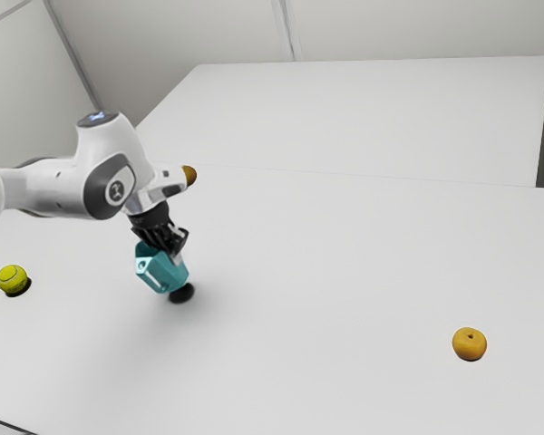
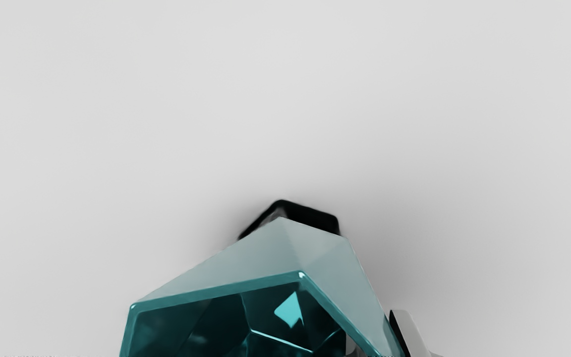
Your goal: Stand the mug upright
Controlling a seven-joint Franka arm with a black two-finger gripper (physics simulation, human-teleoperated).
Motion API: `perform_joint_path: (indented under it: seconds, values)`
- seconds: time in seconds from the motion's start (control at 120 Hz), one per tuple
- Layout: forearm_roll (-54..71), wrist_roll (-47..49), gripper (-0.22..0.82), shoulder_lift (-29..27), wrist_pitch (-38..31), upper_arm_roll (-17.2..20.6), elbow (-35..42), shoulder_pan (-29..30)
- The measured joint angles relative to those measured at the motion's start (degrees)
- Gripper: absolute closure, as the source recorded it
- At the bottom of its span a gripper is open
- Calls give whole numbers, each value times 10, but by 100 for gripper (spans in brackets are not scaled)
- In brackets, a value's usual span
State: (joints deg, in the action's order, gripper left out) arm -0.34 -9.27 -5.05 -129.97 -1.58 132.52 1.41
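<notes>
Claw (image 1: 176, 248) has the mug (image 1: 164, 272) pinched by one wall; it's just below, mouth-to-base axis slanted; needs swinging plumb imo

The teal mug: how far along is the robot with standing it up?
Looks done: the gripper has its hold, jaws closed on the wall of the mug. In hand: the mug leans, its mouth toward the arm, with a dark shadow by its base. Left, I'd judge: straighten it, rest its base flat on the table and let go.
</notes>
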Motion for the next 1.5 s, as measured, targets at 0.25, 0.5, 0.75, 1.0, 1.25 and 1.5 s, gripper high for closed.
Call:
perform_joint_path:
  seconds: [0.25,0.5,0.75,1.0,1.25,1.5]
  values:
    - [0,25,78,17,-6,0,1,-7]
    - [1,42,78,28,-10,0,0,-11]
    - [1,55,78,40,-11,1,0,-16]
    - [-2,59,68,45,-11,0,-1,-19]
    - [-7,56,46,41,-11,1,-3,-19]
    - [-10,53,20,24,-10,1,-13,-21]
